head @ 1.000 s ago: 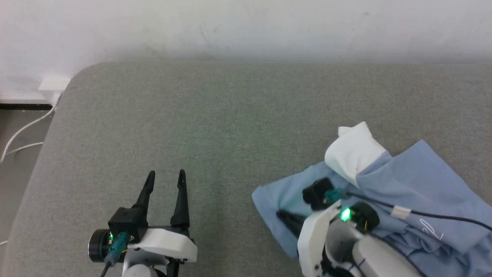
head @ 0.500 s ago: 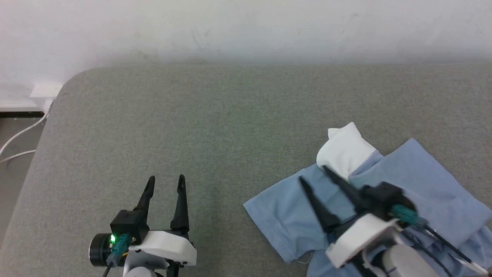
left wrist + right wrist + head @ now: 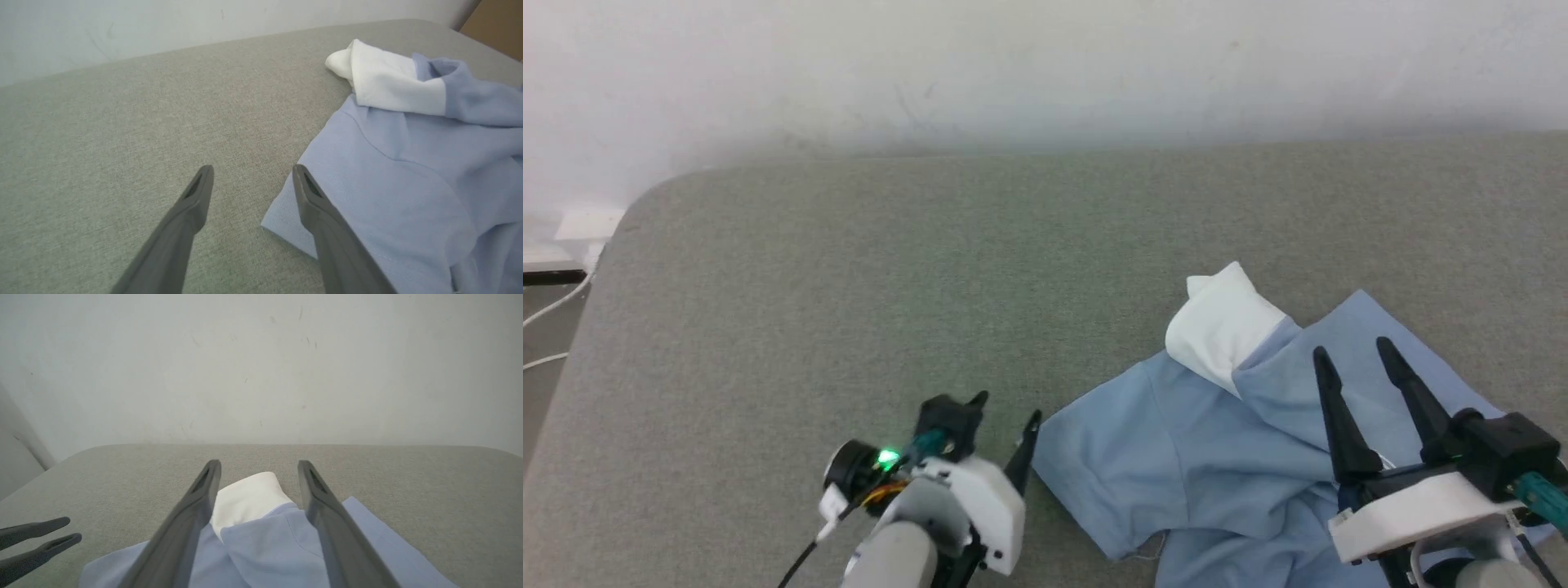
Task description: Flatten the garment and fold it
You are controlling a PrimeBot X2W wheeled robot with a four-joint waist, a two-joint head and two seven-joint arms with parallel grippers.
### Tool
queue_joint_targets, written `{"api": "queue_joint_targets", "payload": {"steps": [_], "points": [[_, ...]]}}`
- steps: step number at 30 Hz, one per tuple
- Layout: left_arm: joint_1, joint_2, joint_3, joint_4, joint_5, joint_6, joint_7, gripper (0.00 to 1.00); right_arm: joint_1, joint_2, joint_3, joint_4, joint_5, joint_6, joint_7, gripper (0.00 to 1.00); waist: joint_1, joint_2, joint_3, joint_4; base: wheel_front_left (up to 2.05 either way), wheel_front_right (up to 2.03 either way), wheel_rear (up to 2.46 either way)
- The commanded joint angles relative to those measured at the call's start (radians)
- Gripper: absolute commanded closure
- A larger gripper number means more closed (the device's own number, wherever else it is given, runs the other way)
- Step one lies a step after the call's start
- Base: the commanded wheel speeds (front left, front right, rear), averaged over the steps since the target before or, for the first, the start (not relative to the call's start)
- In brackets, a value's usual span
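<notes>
The garment point(image 3: 1176, 465) is a light blue shirt lying crumpled on the table at the lower right of the head view, its white collar point(image 3: 1217, 335) folded up at the top. My left gripper point(image 3: 1006, 408) is open at the garment's left corner. In the left wrist view point(image 3: 253, 169) one finger point(image 3: 322, 220) overlaps the cloth edge point(image 3: 408, 183). My right gripper point(image 3: 1350, 349) is open with nothing in it, raised above the right part of the shirt. In the right wrist view point(image 3: 259, 463) the collar point(image 3: 245, 498) shows between its fingers, and the left gripper point(image 3: 73, 529) shows at lower left.
The grey fabric-covered table point(image 3: 931, 269) runs back to a white wall point(image 3: 1013, 65). Its rounded left corner point(image 3: 637, 204) drops to a floor with white cables point(image 3: 547, 310). A brown surface point(image 3: 498, 24) shows beyond the table's far right in the left wrist view.
My right gripper opened, let go of the blue cloth and rose to the right. My left gripper moved right to the garment's left corner. The head camera turned right.
</notes>
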Motion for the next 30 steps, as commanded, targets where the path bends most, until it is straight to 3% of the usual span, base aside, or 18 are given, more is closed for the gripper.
{"api": "queue_joint_targets", "payload": {"steps": [1, 9, 15, 16, 17, 18, 21, 25, 30], "points": [[-0.045, 0.007, -0.023, 0.028, 0.006, -0.018, 0.046, 0.00, 0.013, 0.009, -0.010, -0.021, -0.011, -0.001, 0.011, 0.00, 0.0001, -0.0001, 0.009, -0.015, 0.00, 0.00, 0.00], [-0.191, 0.053, -0.174, 0.174, -0.030, -0.050, 0.291, 0.00, 0.025, 0.029, -0.013, -0.069, -0.018, -0.001, 0.038, 0.00, 0.0001, -0.0001, 0.036, -0.053, 0.00, 0.00, 0.00], [-0.267, 0.107, -0.424, 0.255, -0.161, -0.051, 0.506, 0.00, 0.018, 0.036, -0.014, -0.066, -0.014, -0.001, 0.038, 0.00, 0.0001, -0.0001, 0.051, -0.078, 0.00, 0.00, 0.00], [-0.276, 0.118, -0.476, 0.253, -0.195, -0.051, 0.541, 0.34, 0.018, 0.037, -0.014, -0.065, -0.013, -0.001, 0.038, 0.00, 0.0001, -0.0001, 0.053, -0.081, 0.00, 0.00, 0.00], [-0.285, 0.130, -0.527, 0.248, -0.231, -0.051, 0.576, 0.56, 0.018, 0.037, -0.014, -0.064, -0.013, -0.001, 0.037, 0.00, 0.0001, -0.0001, 0.056, -0.082, 0.00, 0.00, 0.00], [-0.296, 0.145, -0.570, 0.239, -0.266, -0.051, 0.602, 1.00, 0.017, 0.038, -0.014, -0.063, -0.012, -0.001, 0.036, 0.00, 0.0001, -0.0001, 0.059, -0.084, 0.00, 0.00, 0.00], [-0.316, 0.192, -0.627, 0.214, -0.363, -0.051, 0.630, 1.00, 0.012, 0.039, -0.011, -0.059, -0.012, -0.001, 0.036, 0.00, 0.0001, -0.0001, 0.062, -0.091, 0.00, 0.00, 0.00], [-0.317, 0.226, -0.596, 0.206, -0.408, -0.045, 0.579, 1.00, 0.013, 0.041, -0.022, -0.057, -0.008, -0.001, 0.037, 0.00, 0.0001, -0.0001, 0.064, -0.090, 0.00, 0.00, 0.00], [-0.276, 0.260, -0.496, 0.157, -0.414, 0.074, 0.374, 1.00, 0.018, 0.042, -0.053, -0.040, 0.006, -0.001, 0.044, 0.00, 0.0001, -0.0001, 0.060, -0.074, 0.00, 0.00, 0.00]]}}
